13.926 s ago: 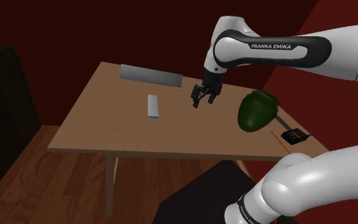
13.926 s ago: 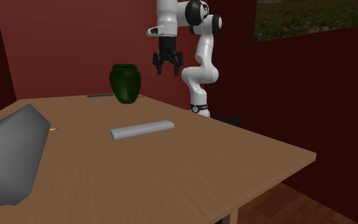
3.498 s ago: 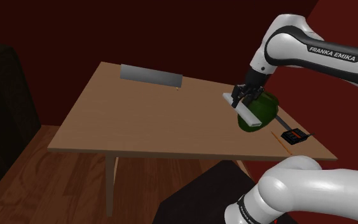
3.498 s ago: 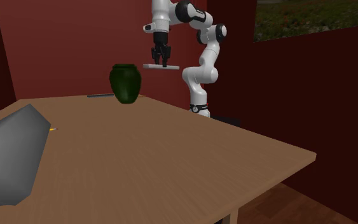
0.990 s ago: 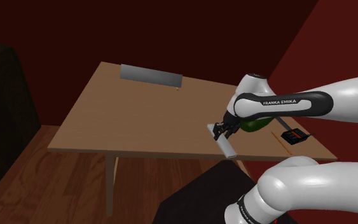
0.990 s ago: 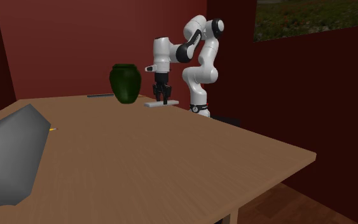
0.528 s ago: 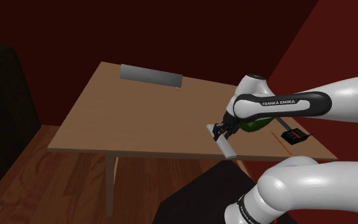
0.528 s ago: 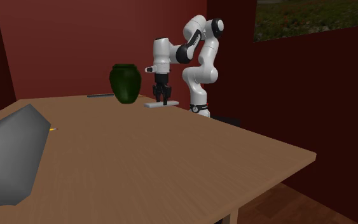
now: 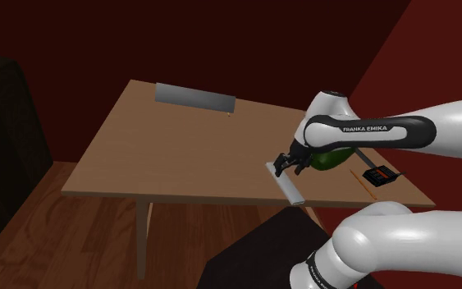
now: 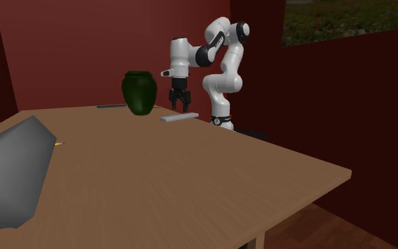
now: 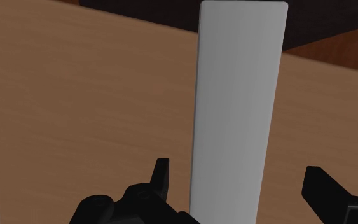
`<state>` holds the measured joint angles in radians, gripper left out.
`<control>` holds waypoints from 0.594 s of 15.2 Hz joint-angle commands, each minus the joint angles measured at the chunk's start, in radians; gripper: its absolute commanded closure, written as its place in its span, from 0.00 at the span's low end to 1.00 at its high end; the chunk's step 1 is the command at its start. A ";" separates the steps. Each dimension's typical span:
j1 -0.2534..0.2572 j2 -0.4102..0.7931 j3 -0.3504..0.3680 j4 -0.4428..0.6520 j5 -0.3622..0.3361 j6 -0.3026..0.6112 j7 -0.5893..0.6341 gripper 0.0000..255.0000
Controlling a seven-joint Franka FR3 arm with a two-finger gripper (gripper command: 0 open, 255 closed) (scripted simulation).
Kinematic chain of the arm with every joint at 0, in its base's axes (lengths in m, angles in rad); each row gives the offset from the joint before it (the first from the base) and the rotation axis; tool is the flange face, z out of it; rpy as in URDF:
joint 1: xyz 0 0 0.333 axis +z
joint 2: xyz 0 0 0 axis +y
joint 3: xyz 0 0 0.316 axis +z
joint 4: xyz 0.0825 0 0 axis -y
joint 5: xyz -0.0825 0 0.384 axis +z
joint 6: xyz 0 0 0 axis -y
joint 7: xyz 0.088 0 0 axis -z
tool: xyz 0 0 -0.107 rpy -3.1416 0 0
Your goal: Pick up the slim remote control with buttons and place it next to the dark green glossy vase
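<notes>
The gripper (image 9: 290,161) has let go. Half a second ago its jaws clamped the remote (image 9: 286,184); now they stand apart and have risen just clear of it. In the wrist view the grey remote (image 11: 238,95) lies flat on the table (image 11: 75,95) below and between the fingers (image 11: 163,172), touching neither. The vase (image 10: 138,92) stands just beside the jaws, close to the remote (image 10: 179,117), unmoved.

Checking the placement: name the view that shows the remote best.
Wrist view: the remote lies flat on the table, close up, between the gripper's open fingers, untouched. Shoulder view shows it near the table's edge; second exterior view, small, beside the vase.
</notes>
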<state>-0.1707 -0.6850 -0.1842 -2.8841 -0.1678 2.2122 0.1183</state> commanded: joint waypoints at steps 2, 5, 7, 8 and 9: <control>0.004 -0.055 0.012 0.053 0.012 -0.111 -0.001 0.00; 0.004 -0.055 0.012 0.053 0.012 -0.111 -0.001 0.00; 0.004 -0.055 0.012 0.053 0.012 -0.111 -0.001 0.00; 0.004 -0.055 0.012 0.053 0.012 -0.111 -0.001 0.00; 0.004 -0.055 0.012 0.053 0.012 -0.111 -0.001 0.00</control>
<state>-0.1664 -0.7401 -0.1721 -2.8312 -0.1559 2.1015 0.1171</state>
